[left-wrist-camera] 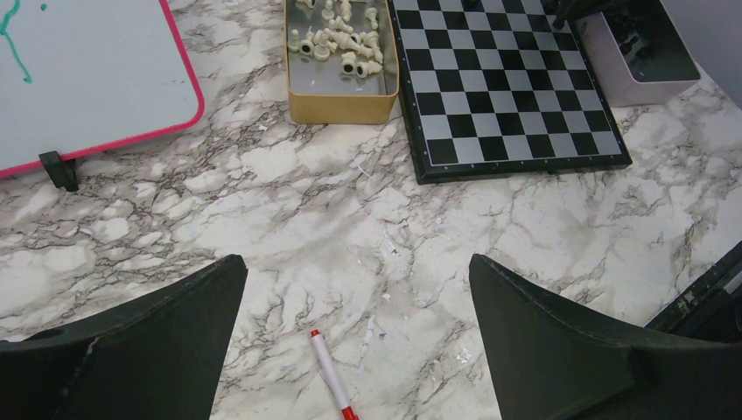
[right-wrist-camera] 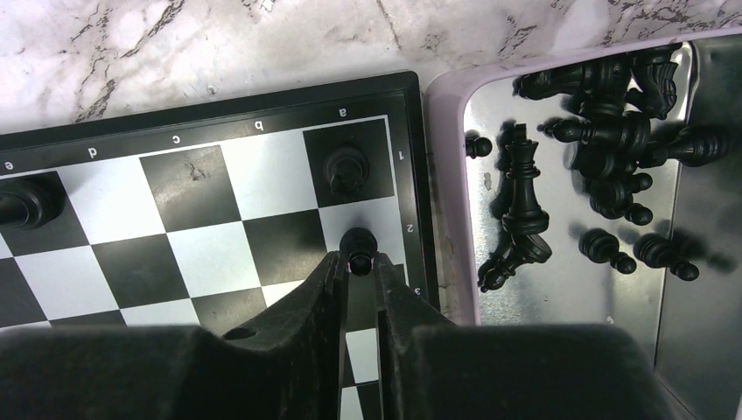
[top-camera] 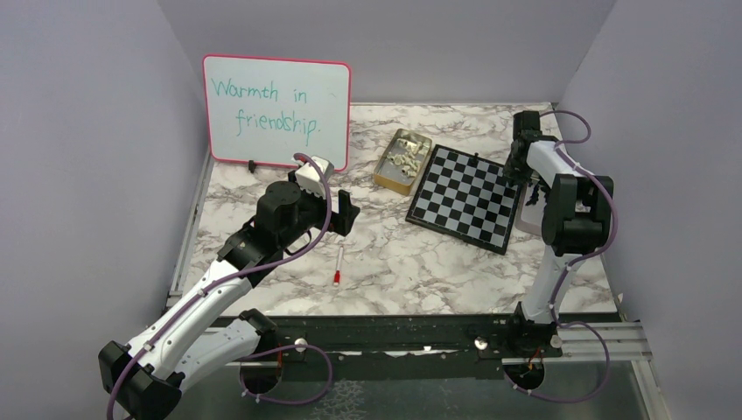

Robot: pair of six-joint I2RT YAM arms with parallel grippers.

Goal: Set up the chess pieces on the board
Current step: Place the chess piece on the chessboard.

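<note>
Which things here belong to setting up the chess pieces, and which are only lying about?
For the job: black-and-grey checked chessboard; glossy black chessmen in the pale tray; cream chessmen in the gold tin; black pawn held by the right gripper.
Lying about: pink-framed whiteboard; red-tipped white marker pen.

1. I see a pink-framed whiteboard with green handwriting [top-camera: 276, 109] propped upright at the far left corner of the grey-veined white marble tabletop [top-camera: 420, 271].
2. A white marker pen with a red cap [top-camera: 338, 264] lies mid-table.
3. A gold rectangular metal tin [left-wrist-camera: 341, 107] sits toward the far edge.
4. A pale lilac tray with a mirrored floor [right-wrist-camera: 444, 201] sits by the right edge.
</note>
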